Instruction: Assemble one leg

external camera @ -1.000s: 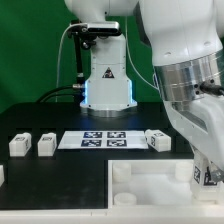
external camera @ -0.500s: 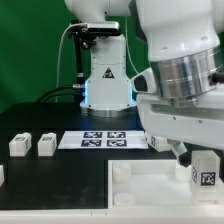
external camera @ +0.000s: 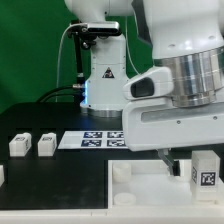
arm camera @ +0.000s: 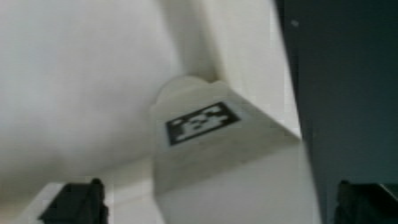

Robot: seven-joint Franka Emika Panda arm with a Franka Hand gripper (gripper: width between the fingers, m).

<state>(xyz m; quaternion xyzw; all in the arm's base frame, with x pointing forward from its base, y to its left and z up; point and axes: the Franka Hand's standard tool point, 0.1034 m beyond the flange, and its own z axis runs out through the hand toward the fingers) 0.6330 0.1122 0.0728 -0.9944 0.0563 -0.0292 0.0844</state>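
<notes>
In the wrist view a white leg with a black-and-white tag lies against the white tray. My gripper is open, and its two dark fingertips stand wide apart on either side of the leg without touching it. In the exterior view this leg stands upright at the tray's right edge, with one dark finger just beside it on the exterior view's left. Two more legs lie on the table at the exterior view's left.
The large white tray with round corner sockets fills the front. The marker board lies behind it. The arm's body hides the right half of the scene. The robot base stands at the back.
The arm has swung toward the exterior view's left. It now hides the leg that lay beside the marker board. The tagged leg at the right shows more fully.
</notes>
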